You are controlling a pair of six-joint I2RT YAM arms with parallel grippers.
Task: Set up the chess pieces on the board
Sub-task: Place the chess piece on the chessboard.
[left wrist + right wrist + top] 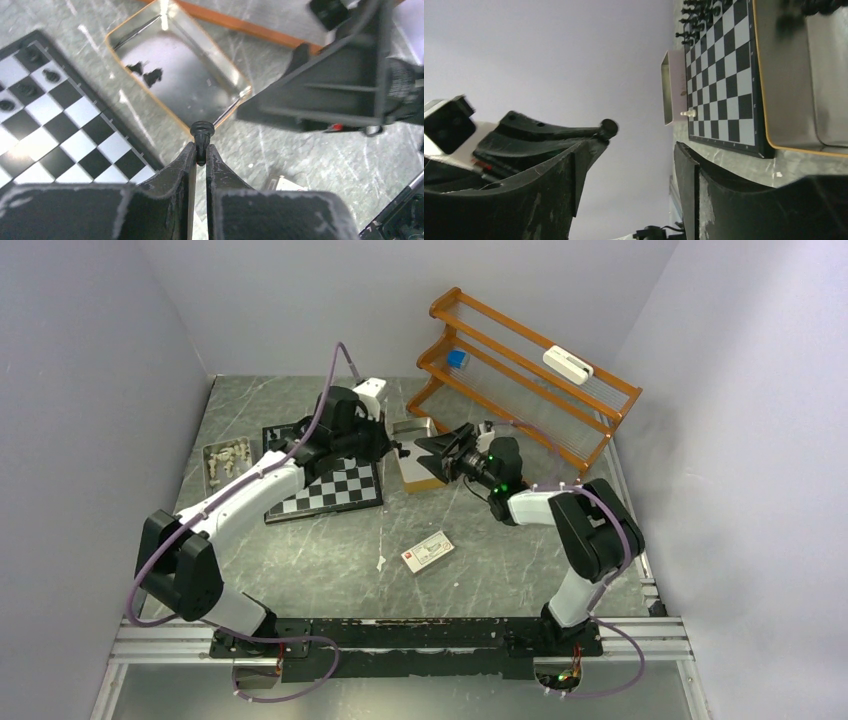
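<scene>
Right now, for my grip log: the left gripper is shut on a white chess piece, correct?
Not quite. The left wrist view shows the left gripper shut on a black chess piece, not a white one; the rest of your statement holds.

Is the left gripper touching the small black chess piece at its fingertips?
Touching. The left wrist view shows the left gripper pinching the small black chess piece by its stem, no gap either side.

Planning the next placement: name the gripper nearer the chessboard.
Left. The left gripper, shut on a black piece, hangs just off the edge of the board; the right gripper, open, is farther, over the tin.
</scene>
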